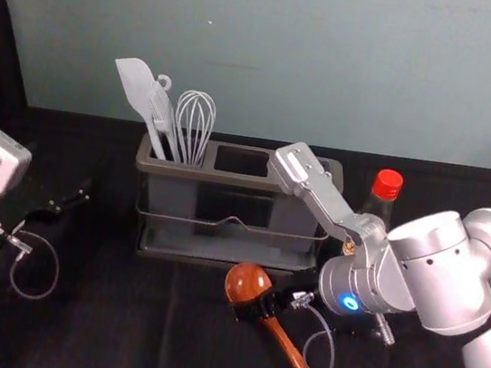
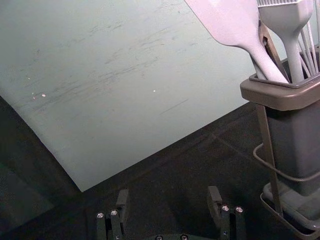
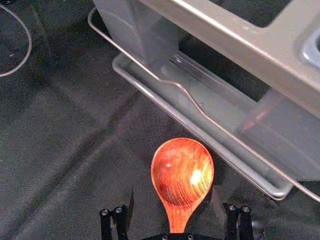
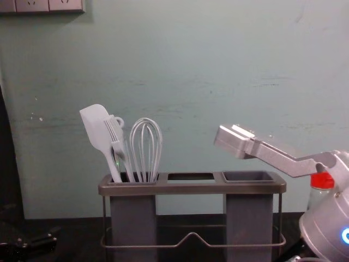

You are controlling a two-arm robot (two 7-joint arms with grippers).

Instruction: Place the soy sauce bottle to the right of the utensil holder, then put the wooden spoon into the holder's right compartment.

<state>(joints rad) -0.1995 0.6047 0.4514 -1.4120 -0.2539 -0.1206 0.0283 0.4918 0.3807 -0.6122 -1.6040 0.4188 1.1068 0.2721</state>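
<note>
Before the utensil holder (image 1: 237,181), the right end effector (image 3: 173,203) is spread wide about the wooden spoon (image 1: 246,284) on the surface (image 1: 97,328). The left one (image 2: 167,204) idles, wide, left of the holder. Gripped off-centre, the spoon might twist; a careless lift could knock the bottle (image 1: 387,185), right of the holder.

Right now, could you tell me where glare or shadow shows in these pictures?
Right wrist view: glare on the wooden spoon, sheen along the utensil holder's rim; chest view: a highlight on the right arm, soft shadow beneath the wall sockets.
</note>
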